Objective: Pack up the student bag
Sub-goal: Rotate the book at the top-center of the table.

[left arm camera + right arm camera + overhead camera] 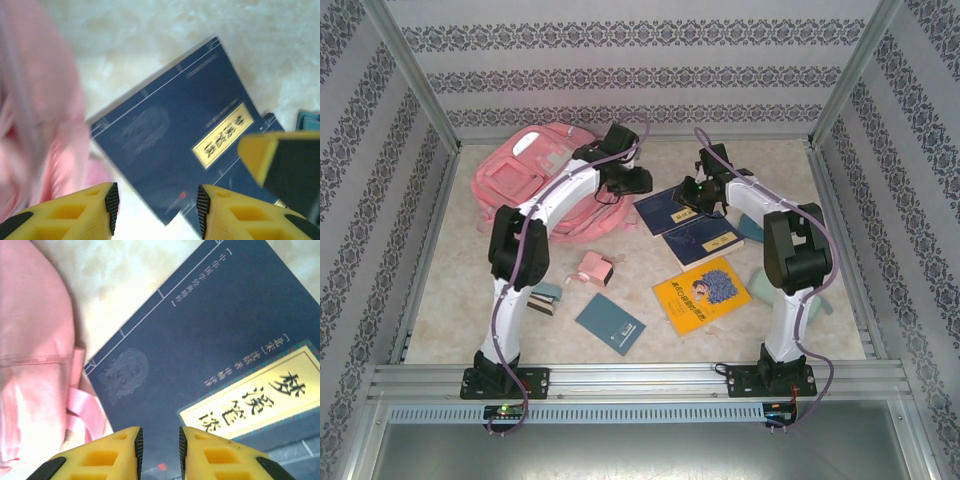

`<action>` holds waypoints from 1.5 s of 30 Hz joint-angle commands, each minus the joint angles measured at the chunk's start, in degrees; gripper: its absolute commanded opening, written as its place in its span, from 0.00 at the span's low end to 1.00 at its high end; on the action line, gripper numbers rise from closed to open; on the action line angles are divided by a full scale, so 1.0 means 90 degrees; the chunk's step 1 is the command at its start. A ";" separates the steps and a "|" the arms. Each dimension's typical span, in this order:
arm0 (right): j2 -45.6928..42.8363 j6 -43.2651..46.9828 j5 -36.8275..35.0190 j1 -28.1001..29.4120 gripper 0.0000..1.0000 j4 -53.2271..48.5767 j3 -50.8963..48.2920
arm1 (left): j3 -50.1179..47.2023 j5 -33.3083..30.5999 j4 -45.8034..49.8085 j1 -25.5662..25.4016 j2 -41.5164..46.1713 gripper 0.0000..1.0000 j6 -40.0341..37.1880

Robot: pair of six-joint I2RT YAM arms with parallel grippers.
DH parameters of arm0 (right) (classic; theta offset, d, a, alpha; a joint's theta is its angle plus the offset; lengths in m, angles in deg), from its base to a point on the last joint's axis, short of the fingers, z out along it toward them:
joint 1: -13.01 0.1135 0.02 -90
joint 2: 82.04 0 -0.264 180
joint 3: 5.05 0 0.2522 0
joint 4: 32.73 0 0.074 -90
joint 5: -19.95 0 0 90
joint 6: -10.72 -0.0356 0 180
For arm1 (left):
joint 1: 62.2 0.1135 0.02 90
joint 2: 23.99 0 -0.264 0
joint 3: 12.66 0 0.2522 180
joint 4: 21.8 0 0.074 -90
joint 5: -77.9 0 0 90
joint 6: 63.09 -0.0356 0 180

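Nearest the overhead camera stand the two arm bases on the metal rail. Beyond them, on the marbled table [450,300], the student bag [535,185] lies at the far left. The left gripper [628,180] is just beside the bag's right edge, and the right gripper [693,195] is above the upper navy book [665,210]. Outside the bag lie a second navy book [705,240], a yellow book [700,293], a teal notebook [610,323], a small pink pouch [593,270] and a small stack of books [545,297]. Left wrist view: the yellow fingers stand well apart with nothing between them, released, above the navy book's near corner; blurred pink bag fabric lies at the left. Right wrist view: the jaws are parted only narrowly and grasp nothing, poised over the same cover with its yellow title label [260,405]; the bag's pink fabric and a strap loop lie just beside the book's corner. Packing appears to be at an early stage: every item visible remains to be loaded, and what the bag already contains cannot be told.
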 commanded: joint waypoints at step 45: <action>0.0217 -0.0186 -0.0475 -0.0119 0.51 0.0003 -0.0219 | -0.0927 0.0094 -0.0115 -0.0228 -0.0115 0.55 0.0450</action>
